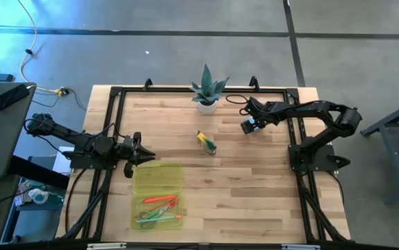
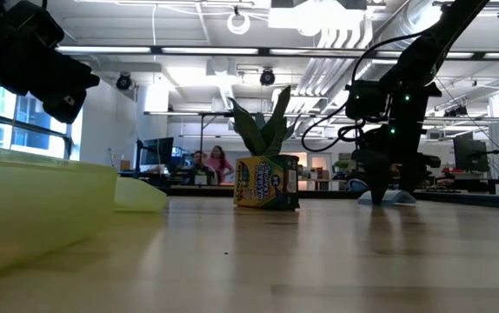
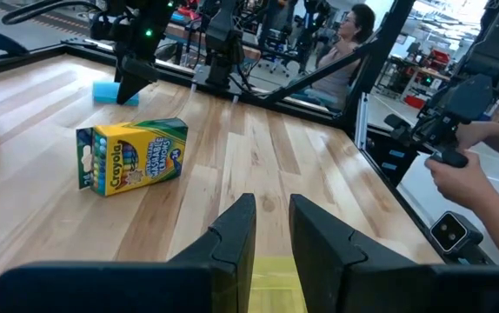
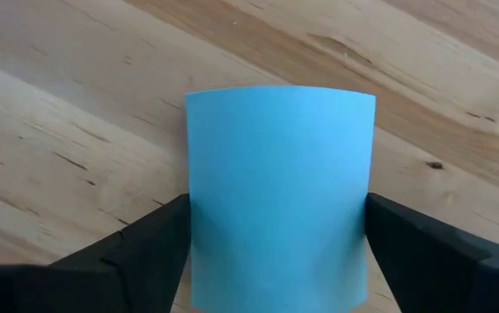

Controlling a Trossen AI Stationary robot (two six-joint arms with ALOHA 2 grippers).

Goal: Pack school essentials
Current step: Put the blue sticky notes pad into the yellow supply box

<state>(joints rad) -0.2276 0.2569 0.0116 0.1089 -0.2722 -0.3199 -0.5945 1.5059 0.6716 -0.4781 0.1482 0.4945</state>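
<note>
Robotics lab: arm rigs, monitors

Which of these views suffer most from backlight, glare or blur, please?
Low view: bright ceiling lights silhouette the right pincer; the plastic case up close is soft. High view: blue cast at the left edge, even light on the table. Right wrist view: the note pad is evenly lit, faintly soft.

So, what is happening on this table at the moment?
The right gripper is down at the light blue note pad, with one finger on each side of it, near the far right of the table. The left gripper hangs by the far end of the yellow-green case, where scissors and pencils already lie. The crayon box lies mid-table, not yet packed.
</note>
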